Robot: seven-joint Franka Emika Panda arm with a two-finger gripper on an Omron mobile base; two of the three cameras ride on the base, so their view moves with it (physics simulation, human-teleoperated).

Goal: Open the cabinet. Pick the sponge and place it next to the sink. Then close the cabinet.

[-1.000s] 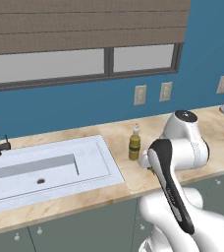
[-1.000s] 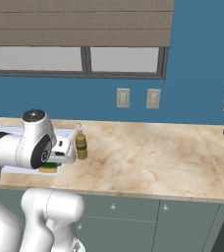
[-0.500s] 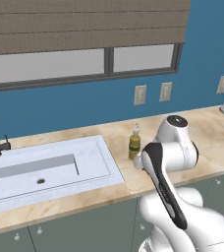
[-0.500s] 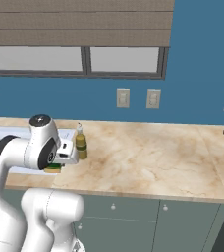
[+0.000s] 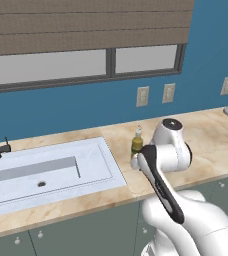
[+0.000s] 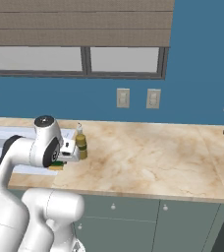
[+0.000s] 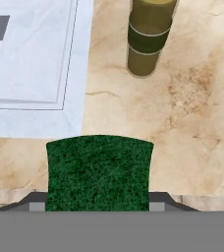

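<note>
Gripper (image 6: 60,161) jaws clamped on the sponge (image 7: 99,172), green scrub face up between them, over the counter (image 7: 192,113) with the sink (image 7: 35,74) rim just ahead-left and soap bottle (image 7: 148,39) ahead: pick done, release and cabinet close remain.

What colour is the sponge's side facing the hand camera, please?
Dark green, on the sponge; clearest in the hand view.

One sponge (image 7: 99,172), one bottle (image 7: 148,37), one sink (image 5: 51,170).
</note>
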